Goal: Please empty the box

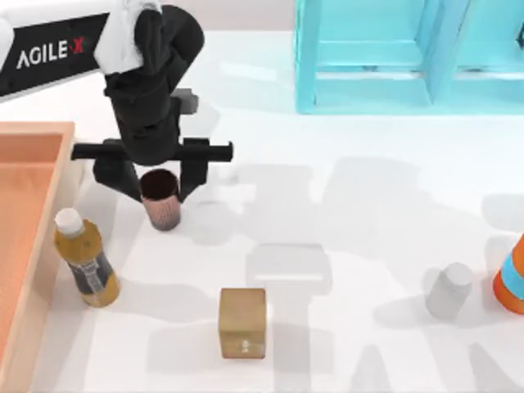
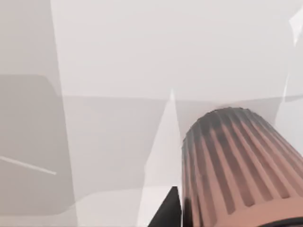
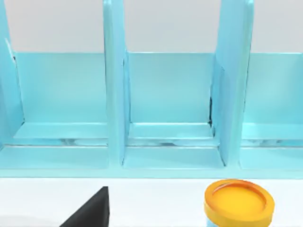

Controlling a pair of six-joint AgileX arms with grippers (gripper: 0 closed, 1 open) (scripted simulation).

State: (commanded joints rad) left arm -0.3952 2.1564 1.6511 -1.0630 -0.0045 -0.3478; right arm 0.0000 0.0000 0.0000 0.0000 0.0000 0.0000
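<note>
Box at left | left claw grasping cup (outside box) | lower gently, release upright.

A turquoise shelf unit is seen standing on a white table surface, with a pale wall behind it. The unit is divided by upright panels into open compartments; two dividers are presented nearly edge-on. In front of the unit, a round orange-yellow lid is seen on a light-blue container. A black wedge-shaped part is noted at the frame edge; its identity cannot be determined.
</note>
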